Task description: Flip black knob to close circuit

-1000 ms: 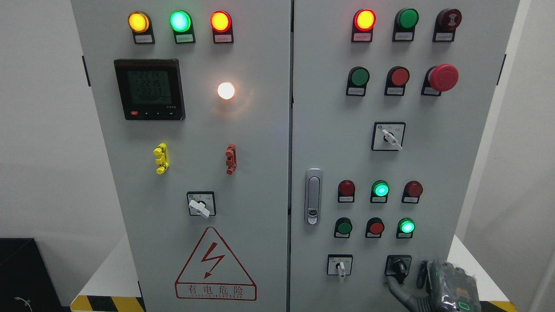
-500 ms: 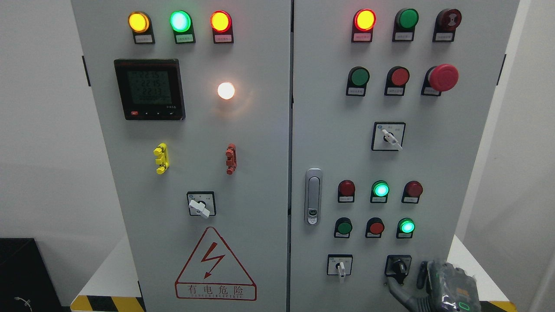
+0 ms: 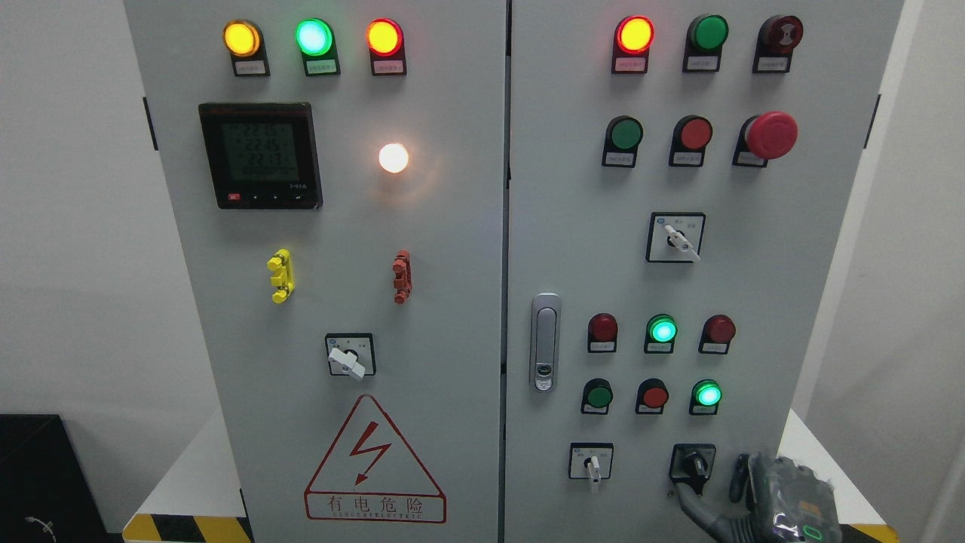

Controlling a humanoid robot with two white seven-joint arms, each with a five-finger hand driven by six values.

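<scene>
Fingers [image 3: 690, 501] of your right hand [image 3: 784, 505] reach up to the black knob [image 3: 694, 464] at the bottom right of the right-hand cabinet door [image 3: 573, 249]: one grey finger touches its lower left edge, another stands apart to the right, so the hand is partly open and not clamped on the knob. Whether that finger is pressing, you cannot tell from here. Your left hand is not in view.

Compared with a second ago, your hand sits slightly further right and lower, and the right-side finger has slid away from the knob. The knob's pointer looks much as it did, tilted a little off upright, so you should judge the flip as not yet done; the hand seems to be re-seating, not turning.

Counted: on the left door, three lit lamps along the top, one white lamp [image 3: 393, 157], one meter [image 3: 261, 155], a yellow clip [image 3: 280, 275], a red clip [image 3: 402, 277], one white-handled switch [image 3: 348, 360] and one warning triangle [image 3: 375, 460]. On the right door, twelve round buttons and lamps, two white-handled switches, one door handle [image 3: 544, 341] and the single black knob.
</scene>
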